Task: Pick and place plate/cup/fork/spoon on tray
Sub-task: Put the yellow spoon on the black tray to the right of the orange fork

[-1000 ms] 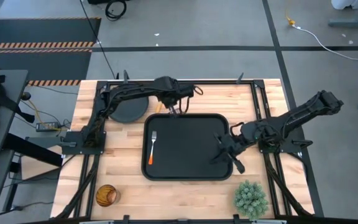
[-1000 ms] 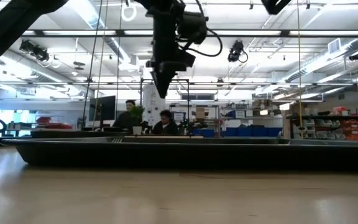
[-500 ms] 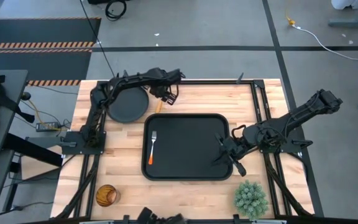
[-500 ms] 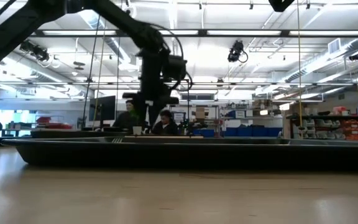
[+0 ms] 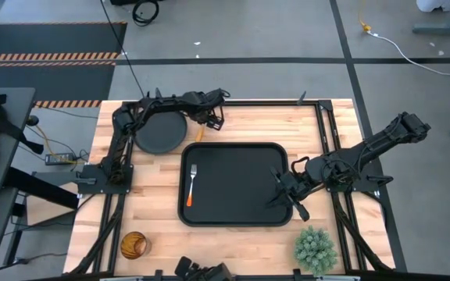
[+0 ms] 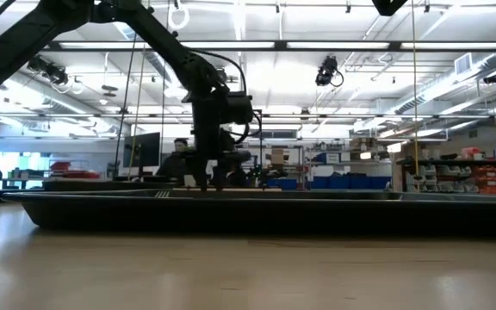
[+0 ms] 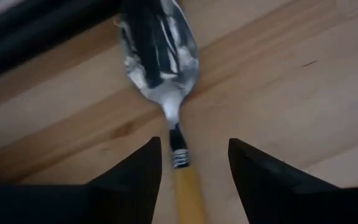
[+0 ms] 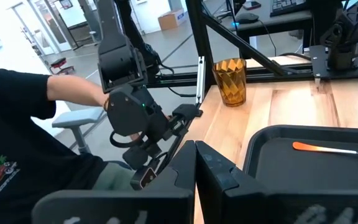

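The spoon (image 7: 166, 74) lies flat on the wood between the round black plate (image 5: 160, 134) and the tray's far rim (image 5: 237, 145), silver bowl away from the tray. My left gripper (image 7: 194, 149) points down over it, open, one finger on either side of the orange handle (image 7: 188, 193); I cannot tell whether a finger touches it. The fork (image 5: 191, 186) lies on the tray's left part. The amber cup (image 5: 133, 245) stands at the near left corner. My right gripper (image 5: 278, 187) hangs shut above the tray's right part, holding nothing.
A green spiky plant (image 5: 315, 248) stands at the near right corner. A person in a black sleeve (image 8: 36, 143) is beside the table's near edge. Bare wood lies between the cup and the plant, in front of the tray (image 6: 231, 211).
My left gripper has gone from above the tray's far rim toward the table's far edge and down to the wood at the spoon. It has rolled about its own axis and opened. My right gripper has kept still.
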`<state>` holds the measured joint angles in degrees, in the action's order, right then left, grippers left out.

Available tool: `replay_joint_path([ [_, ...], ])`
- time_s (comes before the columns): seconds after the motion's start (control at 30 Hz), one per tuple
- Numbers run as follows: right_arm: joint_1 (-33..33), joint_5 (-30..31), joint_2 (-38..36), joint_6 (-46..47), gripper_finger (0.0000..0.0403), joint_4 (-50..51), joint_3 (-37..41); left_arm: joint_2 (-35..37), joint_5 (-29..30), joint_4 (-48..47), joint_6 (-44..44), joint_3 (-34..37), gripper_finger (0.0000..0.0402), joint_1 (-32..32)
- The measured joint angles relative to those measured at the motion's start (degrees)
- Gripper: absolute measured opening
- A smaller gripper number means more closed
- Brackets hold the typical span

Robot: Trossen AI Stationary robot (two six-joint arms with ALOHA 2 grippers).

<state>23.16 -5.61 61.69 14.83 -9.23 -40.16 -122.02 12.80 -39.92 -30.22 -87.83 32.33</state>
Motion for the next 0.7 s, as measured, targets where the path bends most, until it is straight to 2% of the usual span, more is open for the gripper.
replay_joint_path([
  [0.17, 0.0, 0.0, 0.0, 0.0, 0.0011, 0.0, 0.0, 0.2, -0.2, 6.1, -2.1, 3.8, 0.0179, -0.1],
  [0.37, 0.0, 0.0, 0.0, 0.0, 0.0011, -0.1, 0.0, 0.2, 0.5, 6.4, -0.8, 3.8, 0.0154, -0.4],
  [0.5, 0.0, 0.0, 0.0, 0.0, 0.0011, -0.1, 0.0, 0.2, 0.5, 6.8, -0.6, 3.8, 0.0109, -0.7],
  [0.7, 0.0, 0.0, 0.0, 0.1, 0.0011, 0.0, 0.0, 0.3, 0.5, 6.6, -0.2, 3.7, 0.0015, -1.2],
])
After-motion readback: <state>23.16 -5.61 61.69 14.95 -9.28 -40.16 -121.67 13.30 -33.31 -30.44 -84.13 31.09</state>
